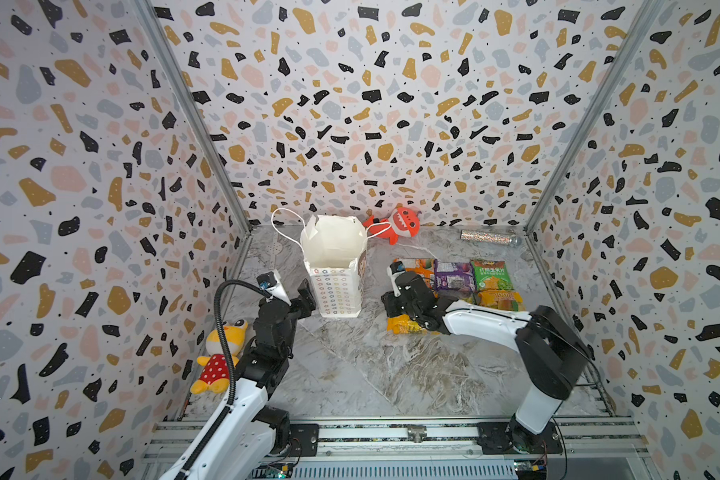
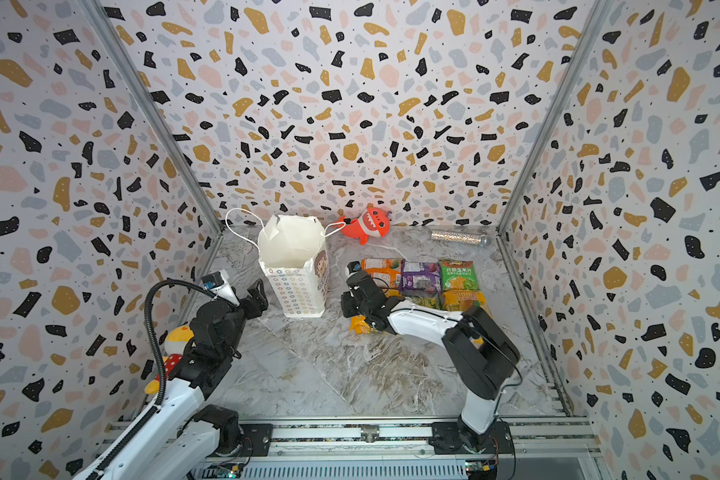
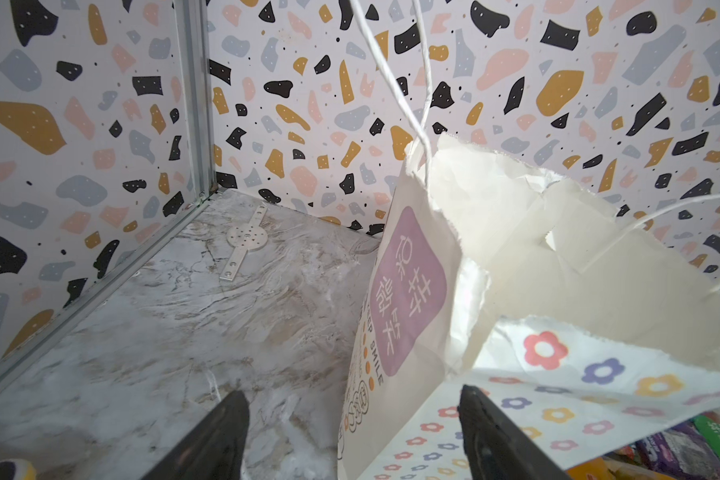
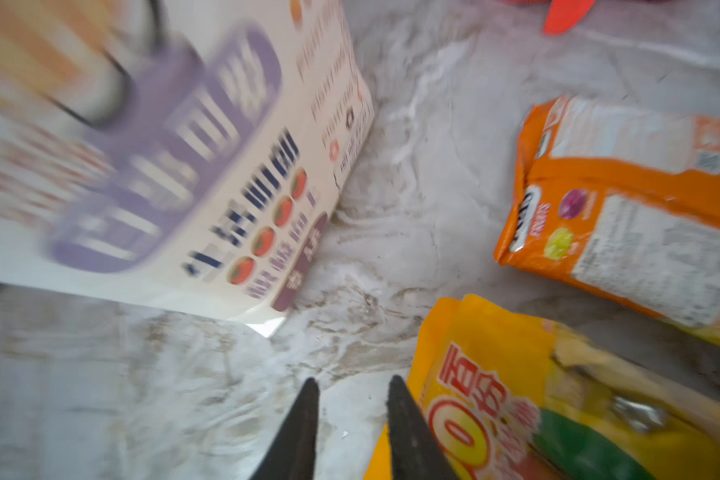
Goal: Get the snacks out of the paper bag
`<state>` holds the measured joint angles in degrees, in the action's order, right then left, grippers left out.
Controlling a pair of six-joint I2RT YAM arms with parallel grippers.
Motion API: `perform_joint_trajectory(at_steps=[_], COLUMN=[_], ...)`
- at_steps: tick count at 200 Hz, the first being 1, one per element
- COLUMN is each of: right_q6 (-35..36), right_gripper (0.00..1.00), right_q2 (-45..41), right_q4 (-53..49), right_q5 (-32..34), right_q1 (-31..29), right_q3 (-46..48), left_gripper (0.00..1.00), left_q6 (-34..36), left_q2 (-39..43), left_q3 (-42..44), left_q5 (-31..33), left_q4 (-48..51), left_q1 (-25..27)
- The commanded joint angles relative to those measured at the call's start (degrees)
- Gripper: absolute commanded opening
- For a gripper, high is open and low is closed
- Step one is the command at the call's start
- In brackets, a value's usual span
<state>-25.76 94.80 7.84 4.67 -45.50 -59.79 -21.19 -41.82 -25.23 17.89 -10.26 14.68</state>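
Observation:
The white paper bag [image 1: 336, 277] stands upright with its mouth open, and nothing shows inside it in either top view. My left gripper [image 1: 308, 296] is low at its left near corner. In the left wrist view that gripper [image 3: 352, 395] is open, its jaws straddling the bag's [image 3: 429, 291] corner edge. The snacks lie right of the bag: orange [image 1: 417, 268], purple [image 1: 454, 275], green [image 1: 489, 275] and orange-yellow [image 1: 500, 300] packets. Another orange-yellow packet [image 4: 516, 395] lies beside my right gripper [image 4: 352, 384], which is open and empty above the table.
A red-orange shark plush [image 1: 396, 224] and a glittery silver tube [image 1: 489, 237] lie at the back wall. A yellow doll in a red dotted dress [image 1: 220, 358] lies by the left wall behind my left arm. A small metal plate [image 3: 246, 241] lies left of the bag.

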Motion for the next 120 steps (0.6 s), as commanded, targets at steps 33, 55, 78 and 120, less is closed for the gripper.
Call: perform_joint_trajectory(at_steps=[33,55,78,120], right_q6=[13.04,15.43,22.65,29.35], right_gripper=[0.75,0.77,0.90,0.92], right_q2=[-28.79,-33.63,-36.25,-32.98], right_q4=[27.39,34.16,40.51,49.11], right_q5=[11.13,18.55,26.43,32.43], right_q1=[13.46,16.93,16.93,19.29], right_q3=[25.89,35.16,42.15,48.67], left_gripper=[0.83,0.85,0.86,0.87], left_q6=[6.75,9.97,12.63,17.81], left_q2=[8.75,9.61,8.71,-2.72], left_q3=[14.63,21.16,22.87,29.33], left_q5=[9.78,11.93,17.94,22.38], left_q4=[-17.52,-25.72,-27.40,-46.92], left_q1=[-0.21,-0.24,-0.26,-0.27])
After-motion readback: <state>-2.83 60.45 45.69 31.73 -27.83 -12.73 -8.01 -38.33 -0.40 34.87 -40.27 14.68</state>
